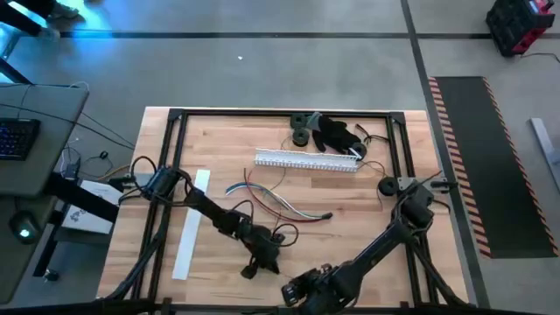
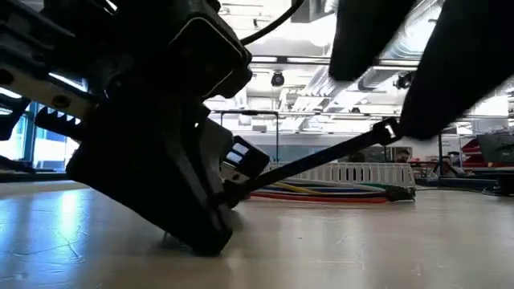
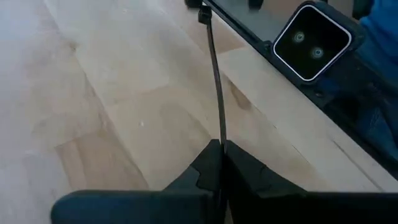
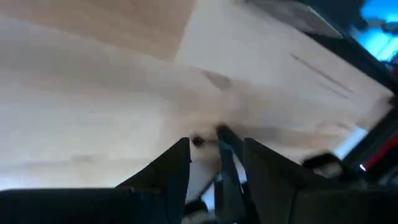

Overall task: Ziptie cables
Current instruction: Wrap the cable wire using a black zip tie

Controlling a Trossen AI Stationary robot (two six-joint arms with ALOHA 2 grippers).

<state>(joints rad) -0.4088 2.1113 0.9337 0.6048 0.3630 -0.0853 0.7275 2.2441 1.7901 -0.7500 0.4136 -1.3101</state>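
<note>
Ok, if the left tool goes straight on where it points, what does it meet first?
Likely the black edge rail, past bare table; the left tool holds a ziptie aimed there. Depth unclear.

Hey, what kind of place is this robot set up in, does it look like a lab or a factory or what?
Probably a robotics lab or workshop in an industrial hall: the wooden table sits on a bare concrete floor with hazard-striped matting, and the low view shows exposed ceiling ducts.

The high view looks straight down on the whole table [image 1: 219, 144], the low view level across it, both wrist views close above its boards.
</note>
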